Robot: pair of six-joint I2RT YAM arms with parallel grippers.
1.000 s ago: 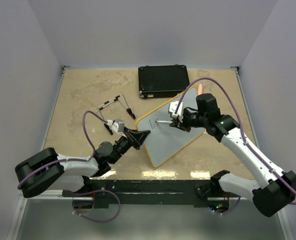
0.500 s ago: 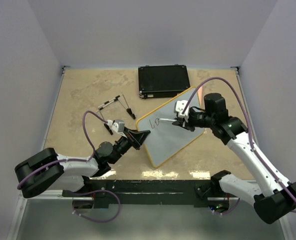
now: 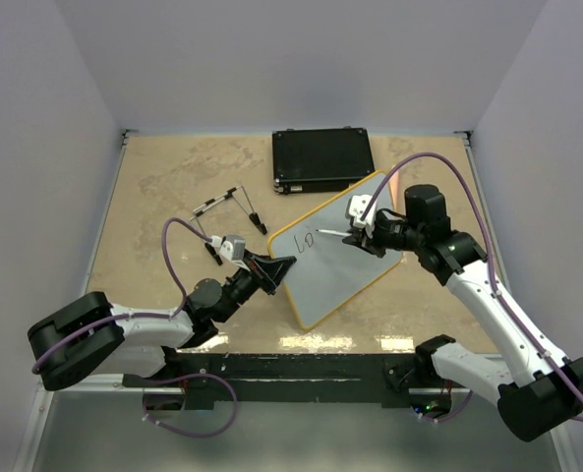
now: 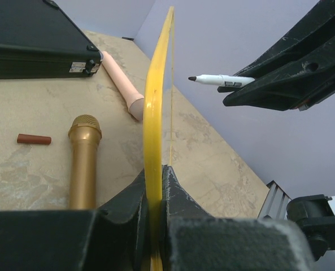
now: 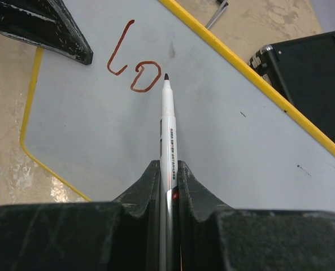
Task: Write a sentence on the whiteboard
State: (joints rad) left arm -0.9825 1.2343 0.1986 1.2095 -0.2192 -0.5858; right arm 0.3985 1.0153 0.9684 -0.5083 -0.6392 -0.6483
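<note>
Right of centre on the table (image 3: 163,177) sits the whiteboard (image 3: 335,280), and the left gripper (image 3: 279,270) has its near-left edge pinched tight between narrow jaws. From the left wrist view the yellow frame runs edge-on straight out of that clamp. That grip is there, I'd say, to brace the board and tip its face toward the pen so it doesn't skate under the strokes. On the board's back side lie a gold microphone (image 4: 83,158), a pink cylinder (image 4: 121,76) and a small brown cap (image 4: 34,139), so the board is not lying flat on bare table.

Over on the right, the right gripper (image 5: 168,169) is clamped on a white marker (image 5: 167,124), barrel running along the fingers, dark tip pointing far and left. The left wrist view shows a clear gap between tip and board face, so the pen is lifted off, hovering just beside the last stroke. That looks to me like the pause between letters.

Now the writing. The sentence (image 5: 134,62) is barely begun: two reddish-brown letters, "lo", sit toward the board's left end, close to the left gripper's fingers. The rest of the face is unmarked apart from a few tiny specks.

The marker barrel carries fine print and a red band, too small to read. The black case (image 3: 322,159) at the far side has a pale label strip on its near edge, unreadable as well.
</note>
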